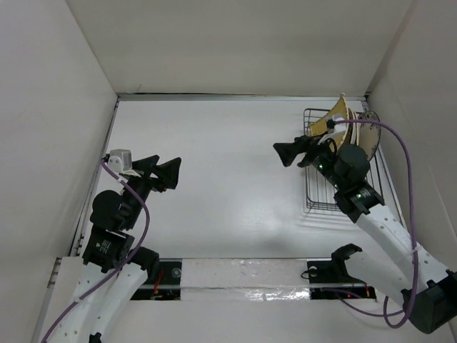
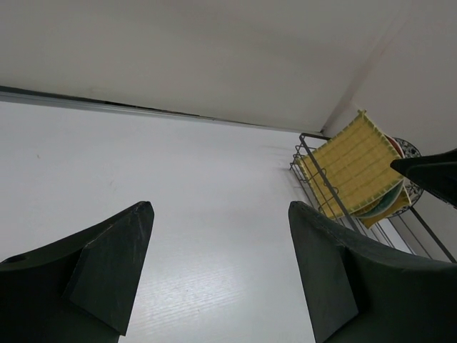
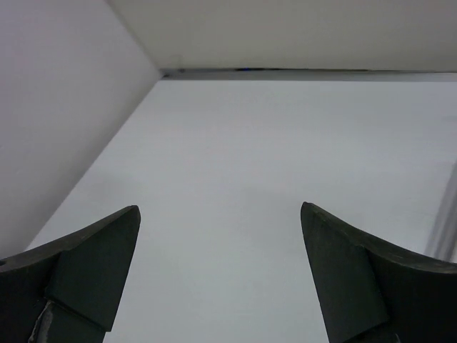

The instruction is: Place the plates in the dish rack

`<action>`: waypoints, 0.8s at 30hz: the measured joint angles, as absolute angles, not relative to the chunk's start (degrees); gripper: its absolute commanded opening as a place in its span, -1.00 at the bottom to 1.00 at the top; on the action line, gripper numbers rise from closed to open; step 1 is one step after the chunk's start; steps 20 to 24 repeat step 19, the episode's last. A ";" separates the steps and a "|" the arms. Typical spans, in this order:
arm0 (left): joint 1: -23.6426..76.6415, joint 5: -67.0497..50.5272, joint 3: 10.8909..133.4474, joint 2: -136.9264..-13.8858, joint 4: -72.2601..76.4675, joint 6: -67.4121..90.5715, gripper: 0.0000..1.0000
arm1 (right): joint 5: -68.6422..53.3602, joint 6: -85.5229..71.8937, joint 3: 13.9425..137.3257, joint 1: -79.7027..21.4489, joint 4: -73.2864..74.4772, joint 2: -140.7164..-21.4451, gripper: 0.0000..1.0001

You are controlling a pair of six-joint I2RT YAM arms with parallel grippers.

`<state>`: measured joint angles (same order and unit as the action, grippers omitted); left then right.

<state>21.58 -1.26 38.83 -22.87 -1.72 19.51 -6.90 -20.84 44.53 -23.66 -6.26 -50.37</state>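
Entry: the plates, loaded; they are standing on edge in the far end of the dish rack point(image 1: 318, 196), leaning together toward the back right corner of the table point(image 1: 228, 164).

Appearance: the front one is a yellow square woven plate point(image 2: 353, 166), its ribbed weave and pale rim facing the left wrist camera; behind it a white round plate point(image 2: 407, 148) is showing a dark patterned border; between them a greenish rim point(image 2: 385, 202) and another yellow edge are peeking out; the exact count of plates is not showing clearly.

Container: the dish rack is a dark wire frame with raised sides, lying lengthwise along the right wall; its near half is holding nothing but bare wires.

Left gripper point(image 2: 220, 214): hanging above the table's left side, well apart from the rack; its jaws are standing spread wide and released, with only white table showing between them.

Right gripper point(image 3: 220, 207): hovering just beside the rack's left edge and pointing away from it toward the left wall; its jaws are likewise gaping, grasping nothing.

A purple cable point(image 1: 400, 143) is arching over the plates.
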 measured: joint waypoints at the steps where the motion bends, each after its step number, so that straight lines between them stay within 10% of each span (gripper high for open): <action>1: 21.43 -1.17 38.79 -22.85 -1.72 19.44 0.48 | -8.54 -20.99 44.53 -25.41 -7.35 -50.83 0.99; 24: 21.26 6.61 37.85 -23.09 -1.96 15.64 0.43 | -15.97 -14.83 42.13 -38.72 -19.88 -63.79 0.99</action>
